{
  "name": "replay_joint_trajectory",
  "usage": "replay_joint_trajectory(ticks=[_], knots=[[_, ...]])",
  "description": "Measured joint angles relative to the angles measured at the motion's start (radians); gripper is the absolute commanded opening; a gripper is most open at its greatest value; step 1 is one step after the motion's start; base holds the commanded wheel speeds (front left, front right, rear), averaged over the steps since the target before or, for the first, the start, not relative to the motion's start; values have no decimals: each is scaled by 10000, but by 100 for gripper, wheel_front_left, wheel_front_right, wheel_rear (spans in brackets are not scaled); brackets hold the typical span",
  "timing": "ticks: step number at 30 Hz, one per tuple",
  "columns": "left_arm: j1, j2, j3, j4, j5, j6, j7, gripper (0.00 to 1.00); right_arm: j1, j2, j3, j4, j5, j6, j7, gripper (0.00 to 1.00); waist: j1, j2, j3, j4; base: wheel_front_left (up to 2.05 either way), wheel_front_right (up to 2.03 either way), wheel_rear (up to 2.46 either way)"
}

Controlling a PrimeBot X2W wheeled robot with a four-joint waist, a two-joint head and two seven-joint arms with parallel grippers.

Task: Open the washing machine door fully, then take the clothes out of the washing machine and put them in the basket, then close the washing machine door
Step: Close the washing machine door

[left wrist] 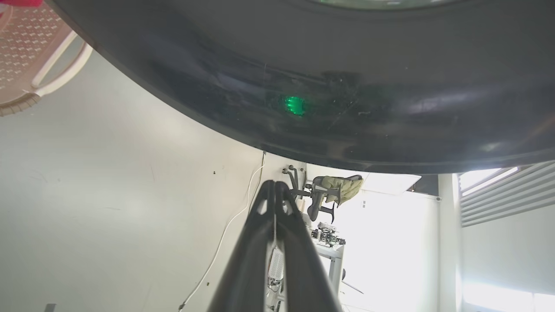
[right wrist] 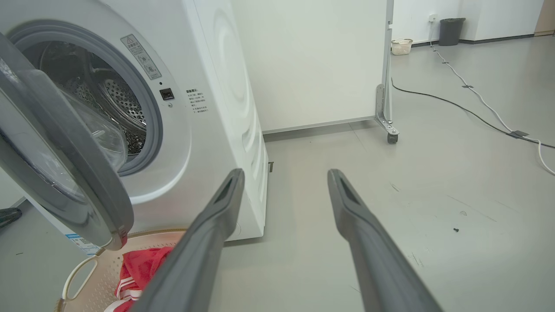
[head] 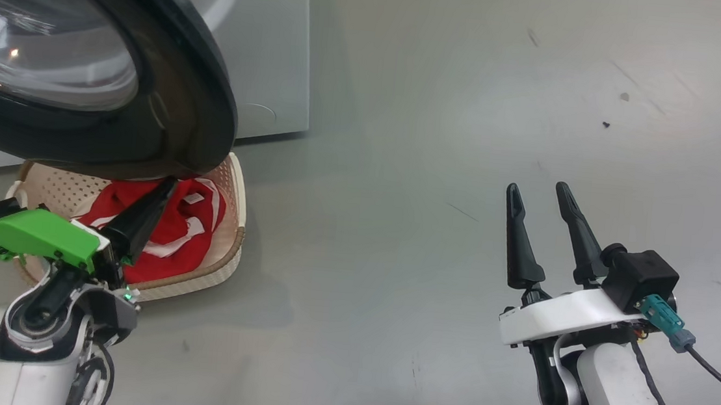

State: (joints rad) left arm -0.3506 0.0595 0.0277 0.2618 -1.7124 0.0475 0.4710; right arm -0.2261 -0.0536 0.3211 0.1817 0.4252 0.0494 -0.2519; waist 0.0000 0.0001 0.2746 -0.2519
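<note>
Here the round, glossy black-rimmed washing machine door (head: pixel 199 103) is seen open over the cream perforated basket (head: pixel 239 200) holding red striped clothes (head: pixel 178 239). Near its rim the left gripper (head: pixel 164 192) is pinched together; the right wrist view adds the steel drum (right wrist: pixel 121 97) and the right gripper (right wrist: pixel 284 173) spread wide, empty.

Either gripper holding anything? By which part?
Nothing held. Left gripper: fingers shut, empty, by the rim of the glossy black round washing machine door; right gripper open, empty.
</note>
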Motion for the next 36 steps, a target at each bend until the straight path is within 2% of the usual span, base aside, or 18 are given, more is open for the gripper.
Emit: replay_joint_trajectory(ticks=[6,7,10,11,20,28,30,36], knots=[[509,986,-972,-69,2090,-811,-157,0,101,-12,-286,134,-150,12,-2,100,0,0,-343,637,0,0,0],[628,1221,-1095,-96,2717,-1091,-408,0,107,-29,-353,157,-165,19,-2,100,0,0,-461,868,0,0,0],[792,1547,-1302,-115,3632,-1394,-853,0,120,-33,-485,159,-205,86,-2,100,0,0,-642,1211,0,0,0],[1031,1783,-1367,-140,4449,-1473,-1409,0,187,-27,-579,151,-222,111,-2,100,0,0,-838,1531,0,0,0],[1736,2100,-1582,-240,6932,-1507,-3699,0,536,-27,-780,182,-330,221,-2,100,0,0,-1433,2320,0,0,0],[2320,2121,-1716,-525,8366,-1586,-5561,0,789,-29,-738,240,-408,322,-2,100,0,0,-1905,2728,0,0,0],[2506,2274,-1774,-610,8882,-1586,-5990,0,800,-19,-673,240,-414,378,-2,100,0,0,-1982,2778,0,0,0],[2792,2295,-1939,-849,9555,-1586,-7039,0,939,-19,-665,276,-418,424,-2,100,0,-1,-2137,2831,0,0,0]])
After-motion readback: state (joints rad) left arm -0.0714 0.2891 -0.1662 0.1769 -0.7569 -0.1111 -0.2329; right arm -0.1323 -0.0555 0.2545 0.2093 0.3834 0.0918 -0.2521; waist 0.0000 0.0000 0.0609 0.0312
